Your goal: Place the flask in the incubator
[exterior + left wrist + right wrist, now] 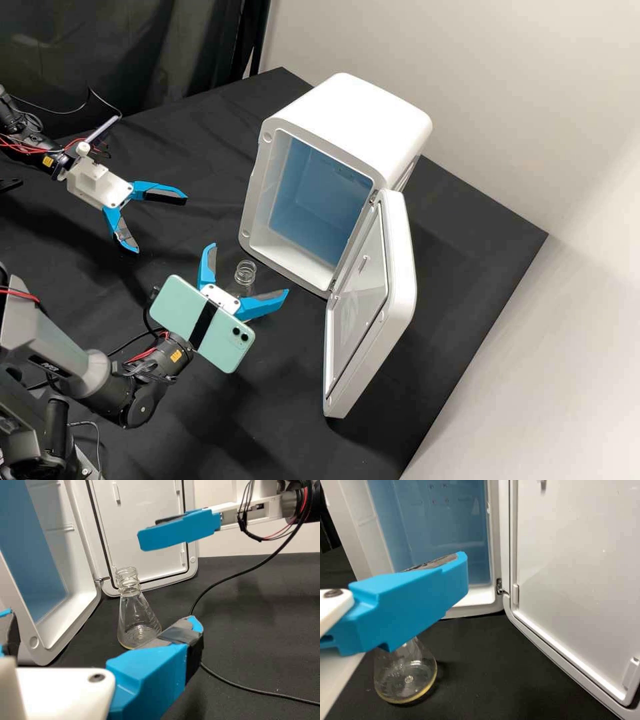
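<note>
clear glass flask stands upright on the black bench, just in front of the white incubator, outside its blue chamber. the door hangs fully open, to one side of the flask. small print on the right arm's grey casing is too small to read.

right gripper: jaws spread wide, both blue fingers above the flask. neither finger touches the glass, and nothing is grasped. a mint green phone is strapped across this wrist.

left gripper: jaws also spread wide and holding nothing. it hangs above the bench, apart from the flask and the incubator.
</note>
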You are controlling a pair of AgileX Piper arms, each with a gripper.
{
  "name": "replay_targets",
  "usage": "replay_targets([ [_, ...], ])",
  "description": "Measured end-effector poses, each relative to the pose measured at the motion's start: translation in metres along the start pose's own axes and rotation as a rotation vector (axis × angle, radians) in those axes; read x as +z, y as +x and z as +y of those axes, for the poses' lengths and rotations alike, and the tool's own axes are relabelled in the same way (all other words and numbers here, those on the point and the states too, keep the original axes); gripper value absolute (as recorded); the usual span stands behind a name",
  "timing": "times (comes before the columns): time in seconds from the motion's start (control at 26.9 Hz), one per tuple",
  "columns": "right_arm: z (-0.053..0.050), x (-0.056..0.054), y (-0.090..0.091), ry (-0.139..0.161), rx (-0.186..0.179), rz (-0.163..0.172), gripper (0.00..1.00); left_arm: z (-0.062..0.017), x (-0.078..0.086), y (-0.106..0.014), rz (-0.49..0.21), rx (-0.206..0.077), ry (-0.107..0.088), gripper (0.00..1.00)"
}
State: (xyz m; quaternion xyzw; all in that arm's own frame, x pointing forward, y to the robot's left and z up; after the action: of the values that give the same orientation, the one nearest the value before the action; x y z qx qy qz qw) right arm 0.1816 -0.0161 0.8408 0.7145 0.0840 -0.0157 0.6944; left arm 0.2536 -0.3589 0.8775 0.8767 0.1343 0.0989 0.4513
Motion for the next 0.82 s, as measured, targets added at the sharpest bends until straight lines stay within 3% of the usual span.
replay_targets([
  [0.19, 0.0, 0.002, -0.002, -0.009, -0.011, -0.008, 1.0, 0.0, 0.0, 0.0, 0.0, 0.0, 0.0, 1.0],
  [0.33, -0.007, 0.007, -0.006, 0.018, -0.036, -0.032, 1.0, 0.0, 0.0, 0.0, 0.0, 0.0, 0.0, 1.0],
  [0.41, -0.014, 0.01, -0.007, 0.041, -0.07, -0.043, 1.0, 0.0, 0.0, 0.0, 0.0, 0.0, 0.0, 1.0],
  [0.67, -0.027, 0.017, -0.002, 0.029, -0.138, -0.055, 1.0, 0.0, 0.0, 0.0, 0.0, 0.0, 0.0, 1.0],
  [0.82, -0.032, 0.025, 0.001, 0.022, -0.149, -0.086, 1.0, 0.0, 0.0, 0.0, 0.0, 0.0, 0.0, 1.0],
])
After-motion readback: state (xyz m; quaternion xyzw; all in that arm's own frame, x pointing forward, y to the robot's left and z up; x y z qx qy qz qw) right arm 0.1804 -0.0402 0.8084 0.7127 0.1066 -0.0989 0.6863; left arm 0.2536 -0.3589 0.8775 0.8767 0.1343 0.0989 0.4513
